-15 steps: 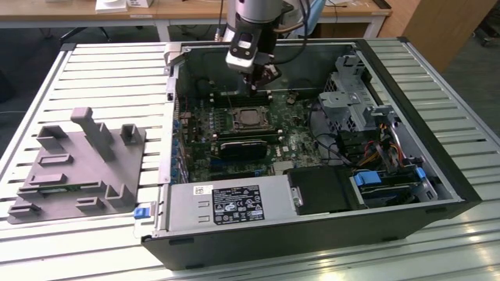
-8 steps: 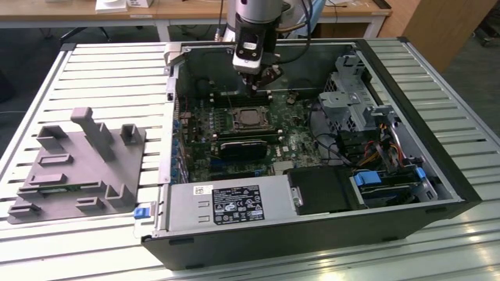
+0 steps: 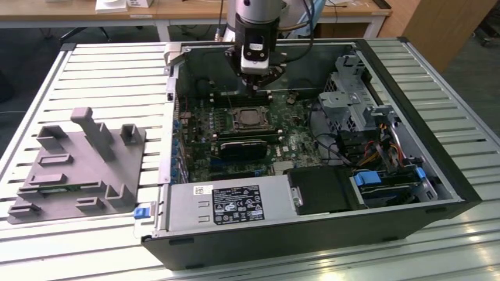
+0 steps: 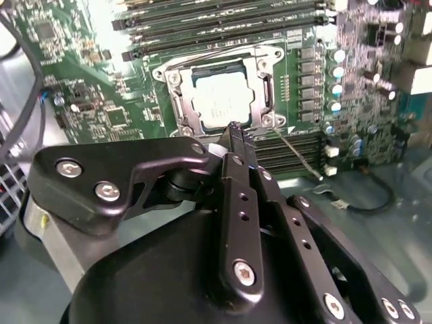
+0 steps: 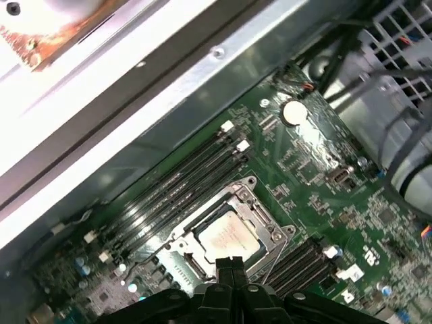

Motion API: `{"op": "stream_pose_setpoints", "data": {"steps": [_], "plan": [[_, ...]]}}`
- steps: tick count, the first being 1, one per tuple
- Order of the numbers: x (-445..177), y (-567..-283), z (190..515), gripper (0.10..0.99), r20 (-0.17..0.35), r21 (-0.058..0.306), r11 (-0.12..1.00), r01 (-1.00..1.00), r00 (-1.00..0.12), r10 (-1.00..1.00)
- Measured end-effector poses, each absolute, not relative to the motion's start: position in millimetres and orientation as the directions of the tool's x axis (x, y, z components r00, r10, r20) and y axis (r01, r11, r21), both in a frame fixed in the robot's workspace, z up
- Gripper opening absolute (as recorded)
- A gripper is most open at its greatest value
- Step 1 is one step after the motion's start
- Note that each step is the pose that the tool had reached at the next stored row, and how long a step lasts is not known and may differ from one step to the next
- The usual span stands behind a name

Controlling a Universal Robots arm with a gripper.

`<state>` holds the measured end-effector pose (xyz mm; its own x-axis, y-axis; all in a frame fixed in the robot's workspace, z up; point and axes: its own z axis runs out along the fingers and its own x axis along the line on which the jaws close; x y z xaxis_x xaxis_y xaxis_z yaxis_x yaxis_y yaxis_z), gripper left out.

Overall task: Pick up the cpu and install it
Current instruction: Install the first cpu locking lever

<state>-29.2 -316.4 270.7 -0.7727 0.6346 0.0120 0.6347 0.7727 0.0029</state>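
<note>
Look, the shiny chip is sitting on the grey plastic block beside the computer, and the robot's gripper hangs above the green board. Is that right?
Not quite. The chip sits in the socket on the green board, as both wrist views show, not on the grey plastic block. The gripper does hang above the board.

The tool (image 4: 233,131) is showing matte black fingers (image 4: 241,202), long and narrow, running with small holes down the middle and silver screws at the base. Beside them, a black curved linkage plate (image 4: 115,179) is carrying two silver screw heads. In the exterior view, the arm's wrist (image 3: 256,35) above the tool is appearing silver-grey over a black-and-white housing.
</note>
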Motion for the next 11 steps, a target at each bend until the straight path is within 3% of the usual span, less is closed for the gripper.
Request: {"op": "stream_pose_setpoints", "data": {"steps": [11], "plan": [[-29.2, -316.4, 270.4, 0.106, 0.012, 0.003, 0.872, 0.49, -0.872, 0.49]]}}
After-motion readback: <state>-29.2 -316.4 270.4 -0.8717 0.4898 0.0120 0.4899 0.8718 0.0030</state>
